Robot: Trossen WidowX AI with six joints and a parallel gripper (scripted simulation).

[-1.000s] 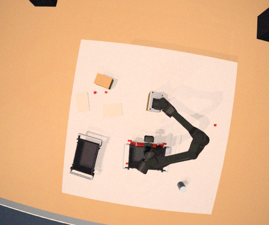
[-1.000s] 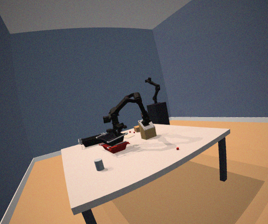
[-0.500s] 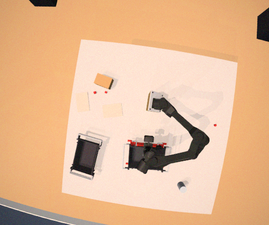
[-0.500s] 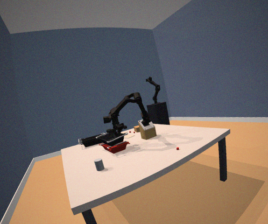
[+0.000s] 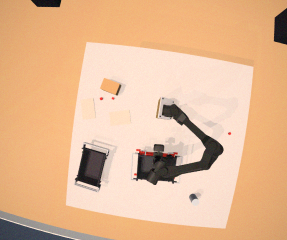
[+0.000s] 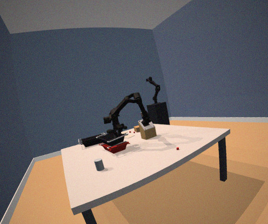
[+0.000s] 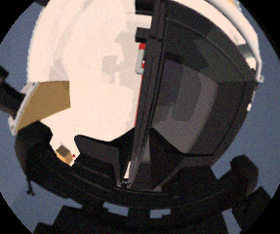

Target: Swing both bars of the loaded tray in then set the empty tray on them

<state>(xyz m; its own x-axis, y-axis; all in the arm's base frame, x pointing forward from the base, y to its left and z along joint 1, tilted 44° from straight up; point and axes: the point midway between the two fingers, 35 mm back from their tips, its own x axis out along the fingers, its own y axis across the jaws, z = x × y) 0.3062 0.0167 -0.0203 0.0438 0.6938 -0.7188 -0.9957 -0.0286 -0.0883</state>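
Observation:
My gripper (image 7: 145,129) is shut on the near long wall of a black tray (image 5: 141,167) (image 6: 116,141) (image 7: 151,93). The held tray is directly above a red tray (image 5: 152,153) (image 6: 117,147), roughly level; whether they touch cannot be told. The held tray's wire bars (image 5: 132,166) stick out past its ends. Short grey bar ends (image 5: 141,151) (image 7: 140,61) show at the red tray's long rim; these bars look swung in, but the held tray hides most of them and any load. Another black tray (image 5: 84,162) (image 6: 93,140), with wire bars at its ends, stands at the left.
The arm stands on a tan box (image 5: 158,108) (image 6: 148,133) (image 7: 47,99). An orange box (image 5: 110,86) (image 6: 136,128) and small red cubes (image 5: 101,98) (image 5: 229,133) lie on the table. Two pale flat plates (image 5: 88,108) (image 5: 119,117) and a grey cylinder (image 5: 194,199) (image 6: 99,164) are there too.

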